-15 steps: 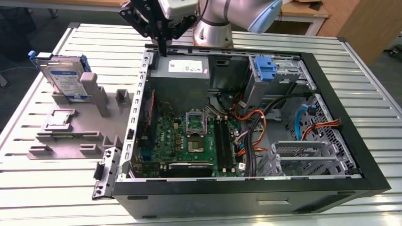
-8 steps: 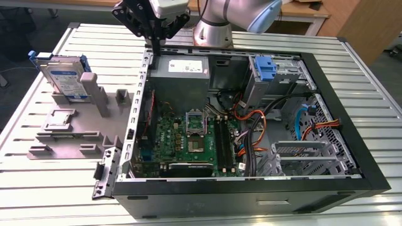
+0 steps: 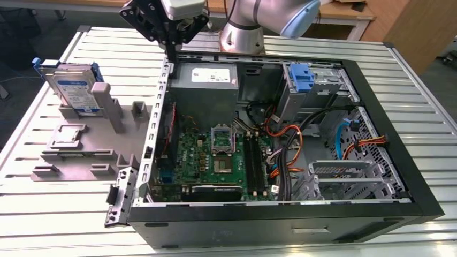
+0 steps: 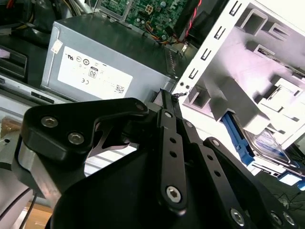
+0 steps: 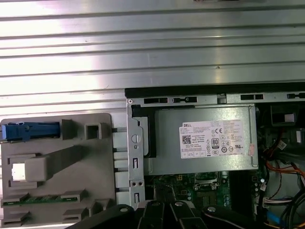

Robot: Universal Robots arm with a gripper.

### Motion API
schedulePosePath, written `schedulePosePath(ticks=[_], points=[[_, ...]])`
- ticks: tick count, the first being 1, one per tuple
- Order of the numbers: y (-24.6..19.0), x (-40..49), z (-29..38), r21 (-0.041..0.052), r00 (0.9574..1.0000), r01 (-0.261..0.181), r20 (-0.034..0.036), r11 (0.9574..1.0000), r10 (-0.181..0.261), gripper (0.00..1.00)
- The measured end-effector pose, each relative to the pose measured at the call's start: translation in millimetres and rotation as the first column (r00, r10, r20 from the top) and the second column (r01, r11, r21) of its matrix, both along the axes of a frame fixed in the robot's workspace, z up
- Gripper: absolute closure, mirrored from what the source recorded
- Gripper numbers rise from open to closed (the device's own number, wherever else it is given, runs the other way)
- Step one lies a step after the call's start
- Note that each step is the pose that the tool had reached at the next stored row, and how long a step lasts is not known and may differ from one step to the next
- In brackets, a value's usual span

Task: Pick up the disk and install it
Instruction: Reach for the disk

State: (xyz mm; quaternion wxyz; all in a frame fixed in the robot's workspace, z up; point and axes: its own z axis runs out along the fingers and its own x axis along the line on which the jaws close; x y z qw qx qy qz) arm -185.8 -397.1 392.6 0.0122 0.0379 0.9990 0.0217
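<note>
Gripper (image 4: 167, 95) up close — fingers (image 4: 167, 125) pressed together, empty, poised just above case wall (image 3: 158, 115). Disk (image 3: 75, 88) stands well aside in holder (image 3: 85, 158). We risk clipping wall if travelling low.

open PC case (image 3: 286, 227) on slatted metal table (image 3: 57, 219) | power supply (image 3: 207, 80) inside | grey fixture (image 3: 75, 158) beside case

A robotics lab: opened computer case (image 3: 271, 222) on slatted metal table (image 3: 50, 214).

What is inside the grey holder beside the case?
The disk stands on edge in the grey holder; a small square part lies flat in another recess. The holder covers the disk's lower edge.
</note>
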Motion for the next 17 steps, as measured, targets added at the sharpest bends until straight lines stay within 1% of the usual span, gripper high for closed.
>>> schedulePosePath(ticks=[7, 13, 17], points=[[1.0, -8.8, -0.1, 0.0001, 1.0, 0.0, 0.0001, 1.0, 0.0, 0.9], [5.5, -11.5, 0.0, 0.0, 1.0, 0.0, 0.0, 1.0, 0.0, 0.9], [7.0, -15.4, 0.0, 0.0, 1.0, 0.0, 0.0, 1.0, 0.0, 0.9]])
